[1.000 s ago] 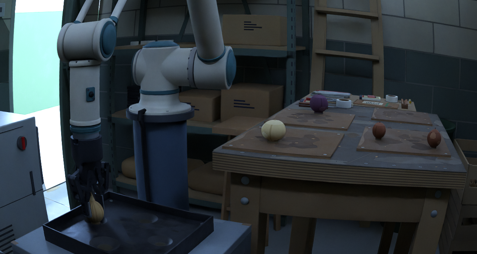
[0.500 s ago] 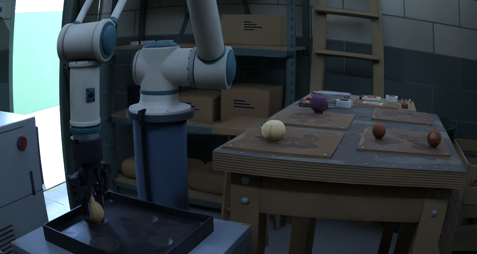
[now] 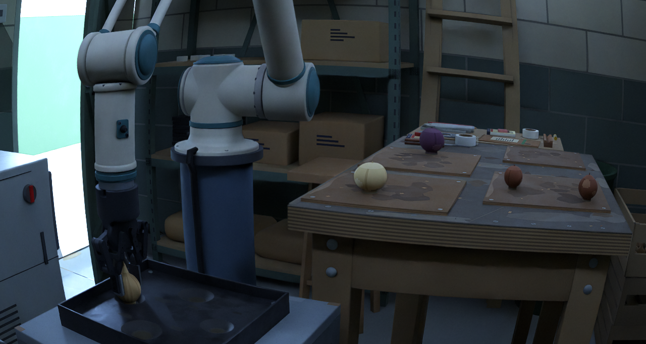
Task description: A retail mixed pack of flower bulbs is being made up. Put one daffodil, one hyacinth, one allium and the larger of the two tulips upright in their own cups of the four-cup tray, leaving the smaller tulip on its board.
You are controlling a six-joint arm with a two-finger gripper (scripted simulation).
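Observation:
Low on the left, the black four-cup tray (image 3: 174,308) sits on a grey stand. I hold a tan daffodil bulb (image 3: 130,285) upright in my closed gripper (image 3: 122,274), down in the tray's far left cup. The other three cups look empty. On the workbench to the right, a pale cream allium (image 3: 370,176) rests on the near left board and a purple hyacinth (image 3: 432,139) on the board behind it. Two brown tulips stand on the near right board, one (image 3: 513,177) toward its left and one (image 3: 587,187) at its right end; their sizes look close from here.
Behind the work, metal shelving holds cardboard boxes (image 3: 341,136) and a wooden ladder (image 3: 470,57) leans on the block wall. The arm's blue pedestal (image 3: 217,215) stands between tray and bench. Tape rolls and small tools lie along the bench's rear edge. A grey cabinet (image 3: 25,224) flanks the tray's left.

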